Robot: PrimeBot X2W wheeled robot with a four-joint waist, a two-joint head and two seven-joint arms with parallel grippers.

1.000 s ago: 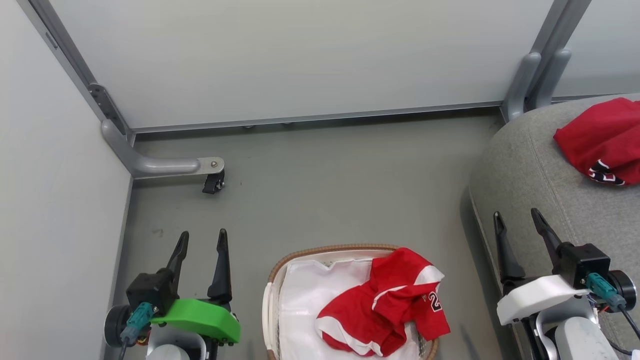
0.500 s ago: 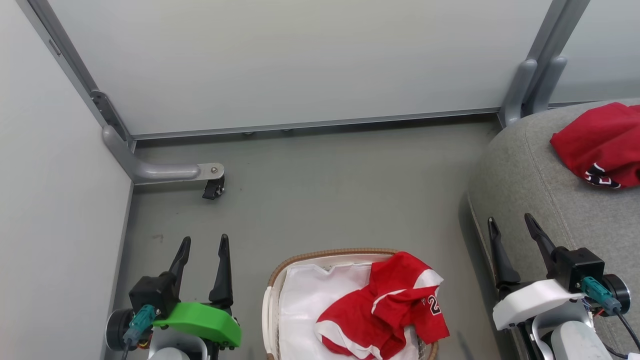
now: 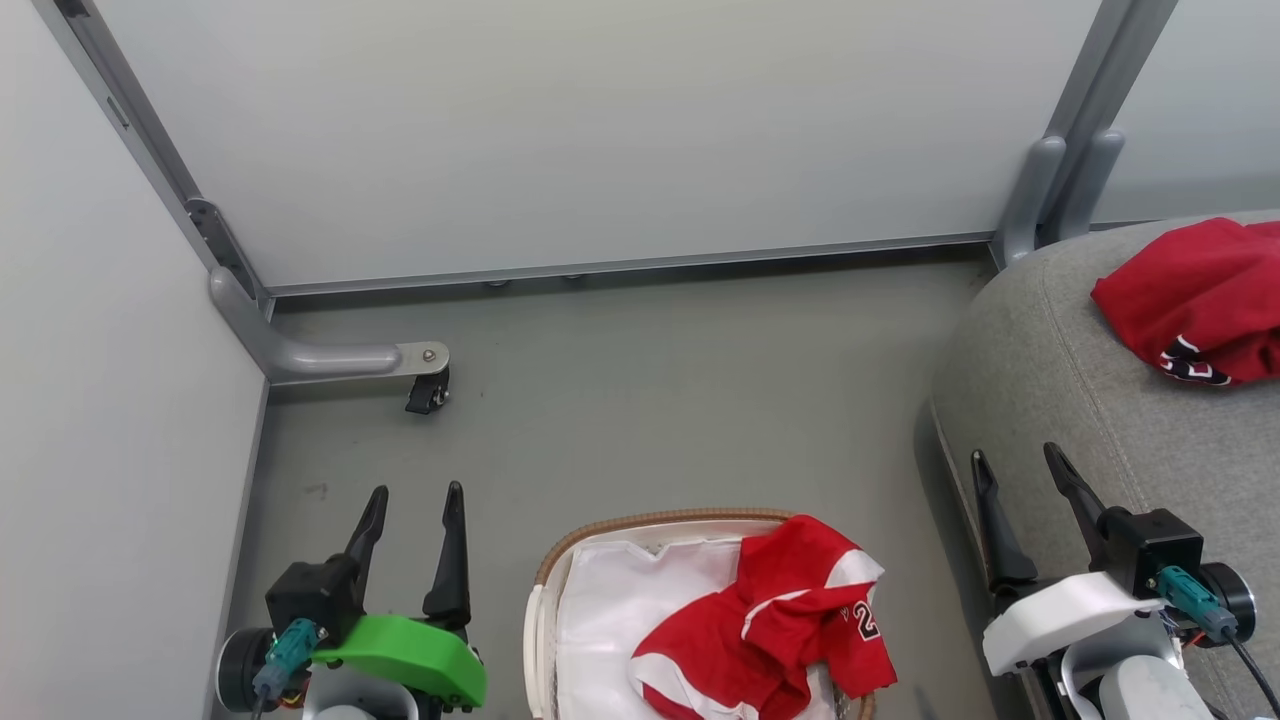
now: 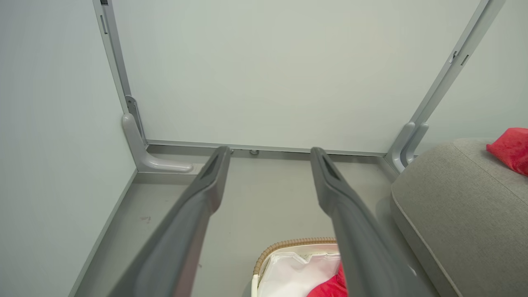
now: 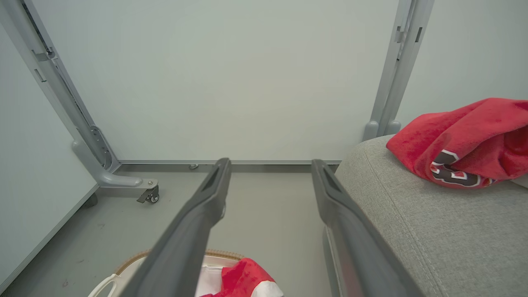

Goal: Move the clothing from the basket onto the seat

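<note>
One red jersey (image 3: 770, 630) with white trim lies crumpled in the white basket (image 3: 545, 600), over its right side; it also shows in the right wrist view as a red jersey (image 5: 241, 276) and in the left wrist view as a red jersey (image 4: 328, 288). A second red jersey (image 3: 1195, 300) lies on the grey seat (image 3: 1050, 360) at the far right, also red jersey (image 5: 462, 144). My left gripper (image 3: 415, 495) stands open left of the basket. My right gripper (image 3: 1015, 460) stands open over the seat's left edge. Both hold nothing.
White partition panels close the back and left. A grey panel foot with a black caster (image 3: 425, 390) rests on the floor at left. Another panel post (image 3: 1050, 200) stands by the seat's back corner. Grey floor (image 3: 680, 400) lies between basket and back panel.
The whole head picture has slid slightly downward, so the camera has moved. Jerseys, basket and both open grippers keep their places relative to each other.
</note>
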